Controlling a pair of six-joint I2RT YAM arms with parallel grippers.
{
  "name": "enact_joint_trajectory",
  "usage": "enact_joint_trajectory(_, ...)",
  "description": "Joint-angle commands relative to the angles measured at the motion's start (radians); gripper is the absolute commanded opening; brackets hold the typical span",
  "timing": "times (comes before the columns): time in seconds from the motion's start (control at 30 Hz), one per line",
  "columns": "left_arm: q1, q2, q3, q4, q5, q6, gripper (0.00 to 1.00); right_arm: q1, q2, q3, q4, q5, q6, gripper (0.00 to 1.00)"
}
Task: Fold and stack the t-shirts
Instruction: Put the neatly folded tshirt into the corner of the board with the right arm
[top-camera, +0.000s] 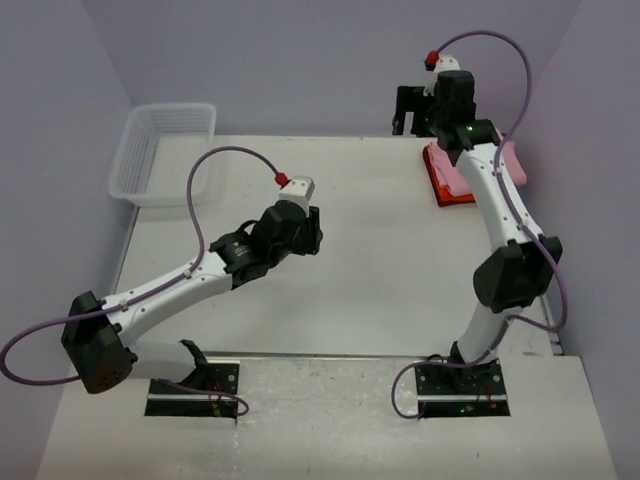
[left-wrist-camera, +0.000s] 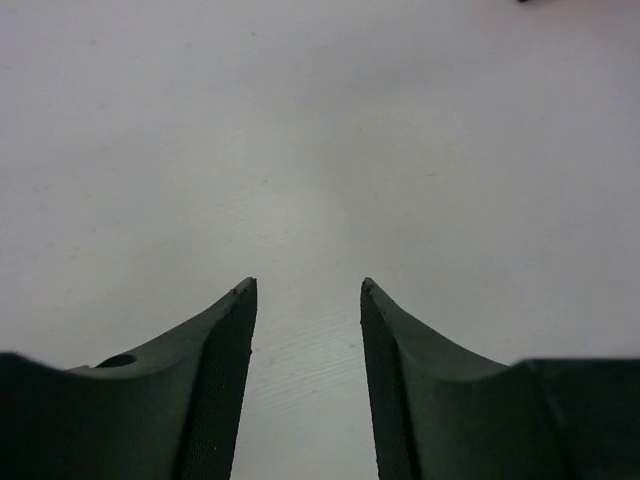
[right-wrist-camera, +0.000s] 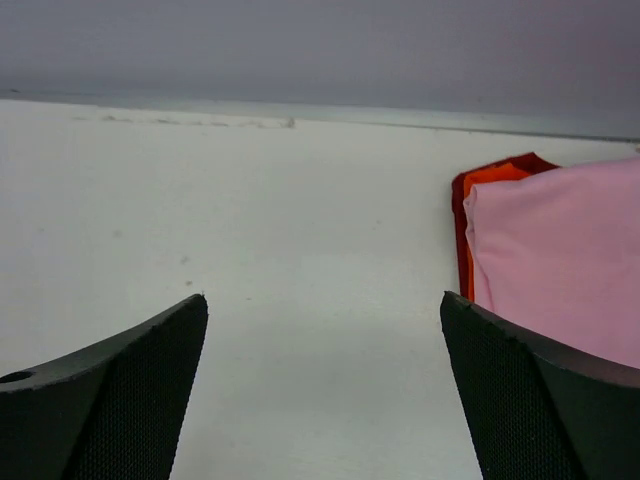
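Observation:
The light pink t-shirt (top-camera: 453, 177) lies folded on top of the folded orange-red t-shirt (top-camera: 439, 188) at the back right of the table, partly hidden by my right arm. In the right wrist view the pink shirt (right-wrist-camera: 560, 260) covers the orange-red one (right-wrist-camera: 466, 225), whose edge shows along its left side. My right gripper (top-camera: 408, 120) is open and empty, high over bare table just left of the stack; it also shows in its wrist view (right-wrist-camera: 323, 300). My left gripper (top-camera: 312, 232) is open and empty over bare table (left-wrist-camera: 306, 285) near the middle.
A white plastic mesh basket (top-camera: 165, 150) stands at the back left corner, with nothing seen in it. The white table (top-camera: 350, 290) runs to a purple back wall and side walls. The arm bases sit at the near edge.

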Motion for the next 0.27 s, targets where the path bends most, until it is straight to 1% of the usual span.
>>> enact_joint_trajectory(0.0, -0.003, -0.103, -0.063, -0.061, -0.251, -0.005, 0.49, 0.080, -0.163, -0.089, -0.028, -0.003, 0.107, 0.99)
enact_joint_trajectory(0.03, -0.003, -0.138, -0.086, -0.079, -0.308, -0.012, 0.60, 0.117, -0.177, -0.135, -0.058, 0.056, 0.112, 0.99)
enact_joint_trajectory(0.07, -0.003, -0.154, -0.091, -0.093, -0.308, -0.013, 0.61, 0.134, -0.195, -0.166, -0.058, 0.063, 0.112, 0.99)
enact_joint_trajectory(0.1, -0.005, -0.171, -0.099, -0.122, -0.360, -0.028, 0.66, 0.166, -0.247, -0.212, -0.049, 0.072, 0.112, 0.99)
enact_joint_trajectory(0.13, -0.003, -0.188, -0.105, -0.132, -0.383, -0.032, 0.69, 0.180, -0.289, -0.341, -0.026, 0.086, 0.118, 0.99)
enact_joint_trajectory(0.17, -0.003, -0.218, -0.119, -0.141, -0.429, -0.034, 0.71, 0.189, -0.332, -0.406, 0.030, 0.057, 0.138, 0.99)
enact_joint_trajectory(0.2, -0.003, -0.232, -0.122, -0.150, -0.452, -0.039, 0.73, 0.194, -0.402, -0.457, 0.042, 0.023, 0.158, 0.99)
enact_joint_trajectory(0.23, -0.005, -0.267, -0.125, -0.185, -0.477, -0.051, 0.75, 0.199, -0.444, -0.563, 0.065, 0.014, 0.184, 0.99)
